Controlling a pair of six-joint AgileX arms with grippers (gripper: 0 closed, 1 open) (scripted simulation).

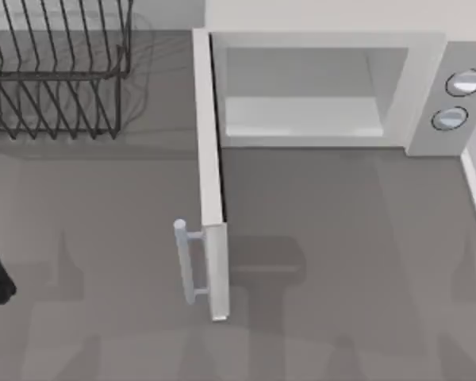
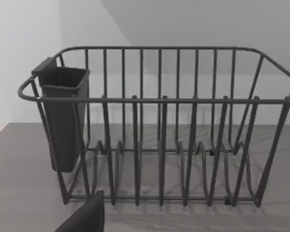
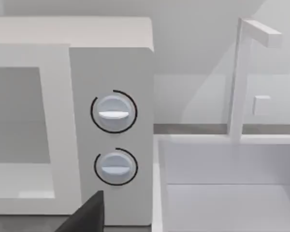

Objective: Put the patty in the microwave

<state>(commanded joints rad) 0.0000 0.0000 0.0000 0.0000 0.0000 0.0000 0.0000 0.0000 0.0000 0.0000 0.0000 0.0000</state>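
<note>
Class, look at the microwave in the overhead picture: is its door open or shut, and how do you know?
Open. The door stands swung out from the microwave, edge-on toward the camera, handle on its outer face, and the pale interior is exposed.

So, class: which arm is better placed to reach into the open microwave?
Probably the right: its wrist view faces the microwave and knobs, while the left's faces the dish rack, beyond the open door.

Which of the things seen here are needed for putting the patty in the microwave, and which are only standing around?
Needed for the job:
- microwave, its door swung open
- its empty interior

Only standing around:
- dark wire dish rack at the table's far left
- dark cup hung on the rack's end
- two knobs
- white sink basin beside the microwave
</note>
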